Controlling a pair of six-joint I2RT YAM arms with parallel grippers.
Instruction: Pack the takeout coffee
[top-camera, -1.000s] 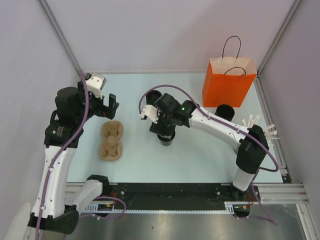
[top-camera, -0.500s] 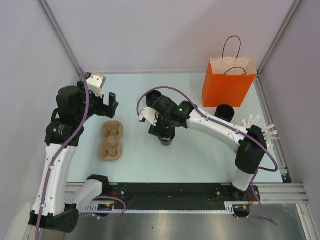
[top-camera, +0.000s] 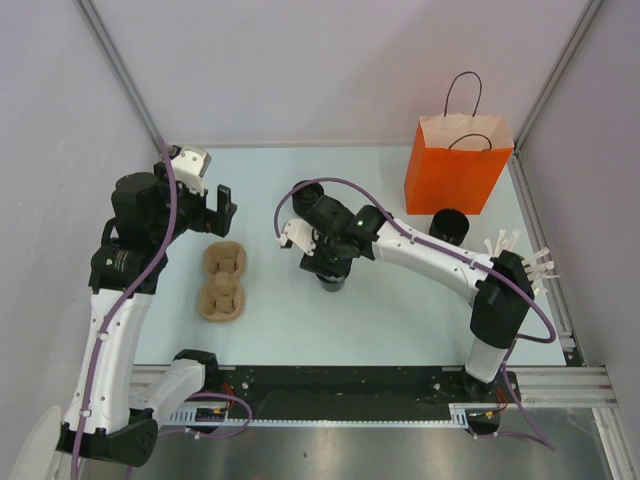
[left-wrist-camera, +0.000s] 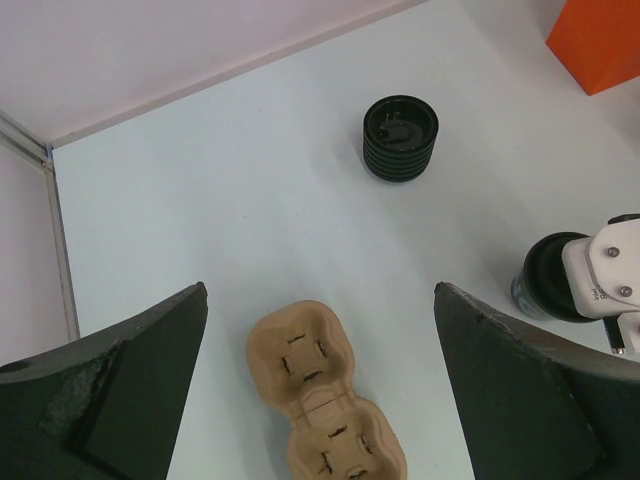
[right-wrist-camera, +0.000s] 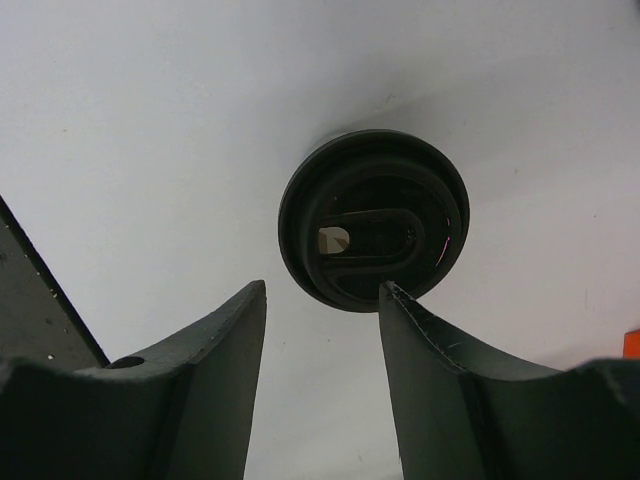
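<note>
Standing upright on the pale table (top-camera: 280, 330), to the right of the brown pulp cup tray (top-camera: 224, 282) and apart from it, is your takeout coffee cup (right-wrist-camera: 373, 220): black, with a round black lid pressed on.

- Right gripper (right-wrist-camera: 322, 290): you have it hanging directly over that cup, right of the tray. Its jaws stand apart with nothing between them. In the wrist view the lid lies just past the fingertips (right-wrist-camera: 250, 300), and one tip overlaps its rim; you cannot tell whether they touch.
- Left gripper (left-wrist-camera: 320, 290): its jaws are spread wide and empty, above the far end of the tray.
- Stack of black lids (left-wrist-camera: 400, 137): ribbed by their layered rims, upright, beyond the tray and to its right.
- Second black cup (top-camera: 450, 225): upright, far to the right of the tray, just in front of the bag.
- Orange paper bag (top-camera: 458, 165): upright, with black cord handles, far right of the tray and further back.
- White sticks (top-camera: 520, 248): a cluster farthest right of the tray, at the table's edge.
</note>
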